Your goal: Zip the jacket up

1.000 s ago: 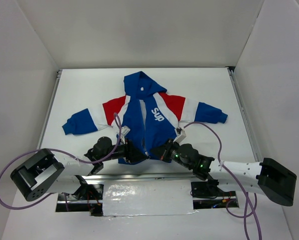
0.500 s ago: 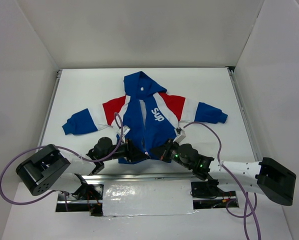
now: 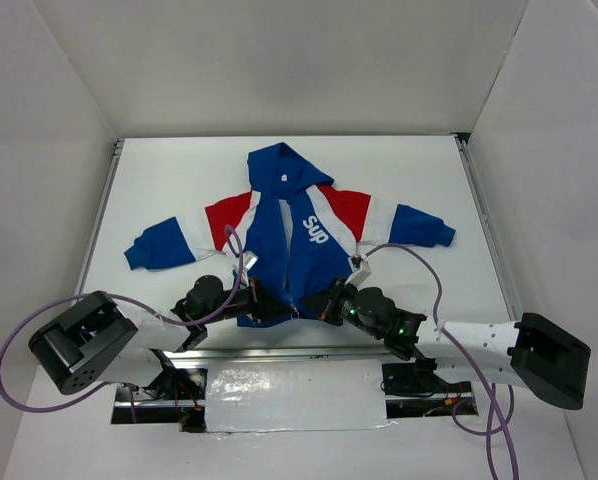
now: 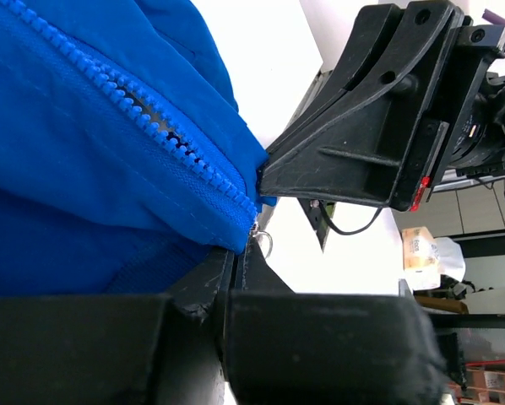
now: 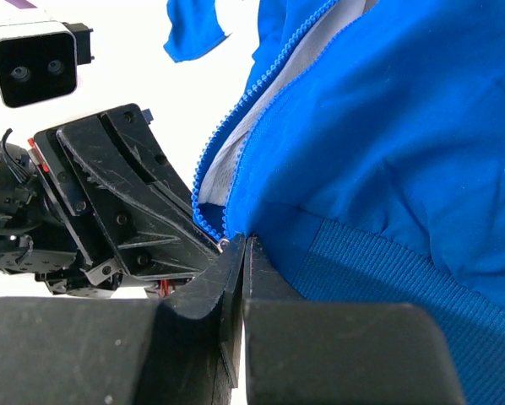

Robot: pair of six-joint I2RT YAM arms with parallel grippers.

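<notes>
The left tool (image 3: pixel 275 310) has its fingers pressed together at the near corner of the jacket (image 3: pixel 301 232). In its wrist view the seam between the two fingers (image 4: pixel 203 283) meets the bottom end of the zipper (image 4: pixel 172 139), with a small metal ring (image 4: pixel 263 243) right at the tip. The pinch sits on that bottom corner of the blue cloth. Whether the ring itself is caught between the fingers is too fine to tell.

The jacket lies flat on the counter (image 3: pixel 169 175), directly ahead of both tools. Its hood (image 3: pixel 279 168) is at the end far from them and its hem (image 5: pixel 388 270) is under their tips. The front is open, and the zipper's long axis runs straight away from the tools toward the hood.

The right tool (image 3: pixel 317 306) faces the left one, tip nearly to tip. It too is pressed together, pinching the hem where the other front panel's row of teeth (image 5: pixel 227 135) ends.

The coming move turns on these two bottom ends. Each panel's end lies just beside the other, the left tool at the ring end, so that arm looks nearer to the part that must travel away along the teeth.
</notes>
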